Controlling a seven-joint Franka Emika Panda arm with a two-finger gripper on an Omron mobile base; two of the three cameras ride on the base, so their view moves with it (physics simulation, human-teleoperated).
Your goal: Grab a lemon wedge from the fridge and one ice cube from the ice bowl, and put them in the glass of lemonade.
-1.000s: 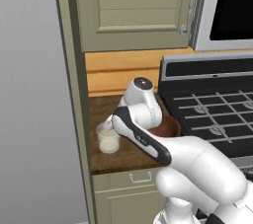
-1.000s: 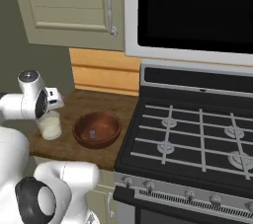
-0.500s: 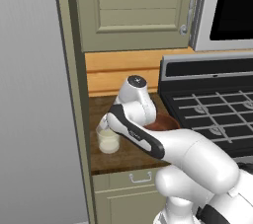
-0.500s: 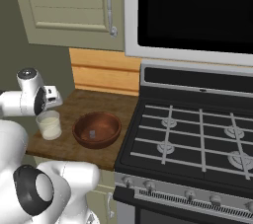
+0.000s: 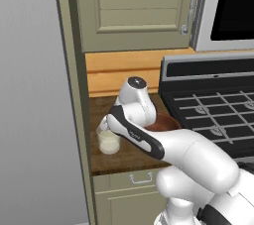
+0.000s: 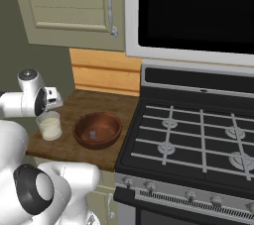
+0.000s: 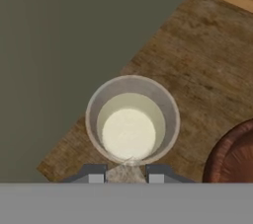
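Observation:
The glass of lemonade [image 7: 131,122] stands on the wooden counter near its left end, also seen as a short tumbler [image 5: 108,141] [image 6: 49,126] with pale liquid. My gripper [image 7: 126,176] hangs just above the glass's rim, shut on a small pale ice cube [image 7: 126,171] between its fingertips. The hand [image 6: 47,101] hovers over the glass, and the arm hides the fingers in the left base view. The reddish-brown ice bowl [image 6: 97,130] [image 5: 161,122] sits right of the glass with one ice cube [image 6: 93,133] in it. The fridge's grey side [image 5: 30,95] rises at the left. The lemon wedge is out of view.
A black gas stove [image 6: 198,135] adjoins the counter on the right, with a microwave [image 6: 198,11] above it. Beige-green cabinet doors [image 5: 139,6] hang over the counter. A drawer front [image 5: 141,178] sits below the counter edge. The bowl's rim [image 7: 222,161] lies close to the glass.
The hand has crept slightly left and settled over the glass. Glass and bowl have not moved.

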